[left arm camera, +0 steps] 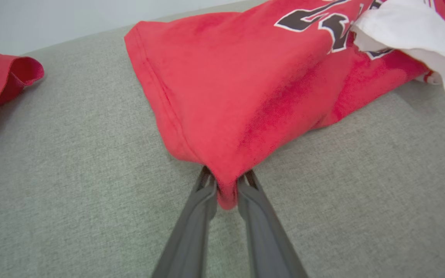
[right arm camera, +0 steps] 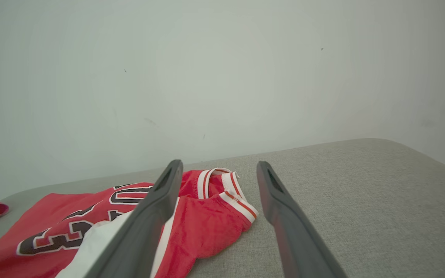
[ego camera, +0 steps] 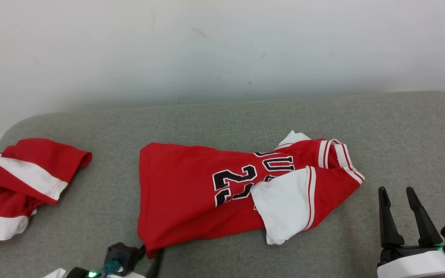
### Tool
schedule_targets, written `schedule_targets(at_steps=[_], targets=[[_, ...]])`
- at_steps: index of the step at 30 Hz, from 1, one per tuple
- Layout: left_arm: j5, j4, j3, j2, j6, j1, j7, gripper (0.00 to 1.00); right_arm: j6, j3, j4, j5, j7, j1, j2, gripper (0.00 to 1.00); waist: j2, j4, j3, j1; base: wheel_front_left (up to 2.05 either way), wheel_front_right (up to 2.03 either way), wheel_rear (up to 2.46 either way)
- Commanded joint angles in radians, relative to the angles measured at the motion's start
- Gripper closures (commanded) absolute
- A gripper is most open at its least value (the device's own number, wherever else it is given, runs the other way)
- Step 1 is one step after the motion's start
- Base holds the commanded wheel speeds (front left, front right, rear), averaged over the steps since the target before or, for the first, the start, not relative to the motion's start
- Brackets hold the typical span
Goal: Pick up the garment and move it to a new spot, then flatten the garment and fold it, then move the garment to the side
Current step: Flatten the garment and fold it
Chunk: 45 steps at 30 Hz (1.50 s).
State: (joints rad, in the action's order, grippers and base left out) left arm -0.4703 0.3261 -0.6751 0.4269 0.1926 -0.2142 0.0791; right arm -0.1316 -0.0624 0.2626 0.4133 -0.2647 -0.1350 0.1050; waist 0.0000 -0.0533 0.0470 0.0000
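Note:
The garment [ego camera: 191, 193] is a red jersey with black numbers and white trim. It lies crumpled mid-surface, a white sleeve folded over its right part. My left gripper [ego camera: 151, 254] sits at the near-left corner of the garment [left arm camera: 226, 77]. In the left wrist view the left gripper [left arm camera: 226, 181] pinches that red corner between its dark fingers. My right gripper [ego camera: 400, 208] stands open at the lower right, off the cloth, fingers pointing up. In the right wrist view the right gripper [right arm camera: 219, 164] holds nothing, and the collar end of the garment [right arm camera: 207, 224] lies just beyond its left finger.
A second red and white piece of clothing [ego camera: 14, 181] lies bunched at the left edge, its cuff [left arm camera: 17, 71] apart from the jersey. The grey padded surface [ego camera: 245, 116] has rounded far corners and meets a white wall behind.

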Motion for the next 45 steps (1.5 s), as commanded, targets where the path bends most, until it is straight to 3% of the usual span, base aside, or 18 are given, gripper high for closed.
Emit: schedule_targets(at_steps=[1, 10, 19, 28, 36, 45], targets=[[-0.015, -0.007, 0.004, -0.002, 0.003, 0.009, -0.001, 0.00, 0.002, 0.000, 0.002, -0.006, 0.001, 0.012, 0.006, 0.00, 0.0000, -0.001, 0.001, 0.0000, 0.00, 0.00, 0.00], [-0.075, -0.067, 0.071, 0.017, 0.036, 0.044, 0.034, 0.00, 0.002, -0.016, 0.005, -0.009, 0.001, 0.013, 0.012, 0.00, 0.0000, 0.004, -0.007, 0.0000, 0.00, 0.00, 0.00], [-0.116, -0.149, 0.123, 0.015, 0.073, 0.075, 0.063, 0.00, 0.002, -0.118, 0.034, -0.012, 0.043, -0.047, 0.052, 0.00, 0.0000, 0.053, -0.014, 0.0000, 0.00, 0.00, 0.00], [-0.132, -0.139, 0.106, -0.035, 0.060, 0.046, 0.083, 0.00, 0.002, -0.275, 0.162, -0.029, 0.252, -0.192, 0.054, 0.00, 0.0000, 0.149, 0.000, 0.0000, 0.00, 0.00, 0.00], [-0.147, -0.097, 0.102, -0.065, 0.047, 0.029, 0.107, 0.00, 0.002, -0.308, 0.319, -0.080, 0.392, -0.304, 0.026, 0.00, 0.0000, 0.226, 0.007, 0.0000, 0.00, 0.00, 0.00], [-0.153, -0.055, 0.096, -0.091, 0.031, 0.010, 0.125, 0.00, 0.002, -0.344, 0.467, -0.122, 0.522, -0.403, 0.010, 0.00, 0.0000, 0.257, 0.013, 0.0000, 0.00, 0.00, 0.00]])
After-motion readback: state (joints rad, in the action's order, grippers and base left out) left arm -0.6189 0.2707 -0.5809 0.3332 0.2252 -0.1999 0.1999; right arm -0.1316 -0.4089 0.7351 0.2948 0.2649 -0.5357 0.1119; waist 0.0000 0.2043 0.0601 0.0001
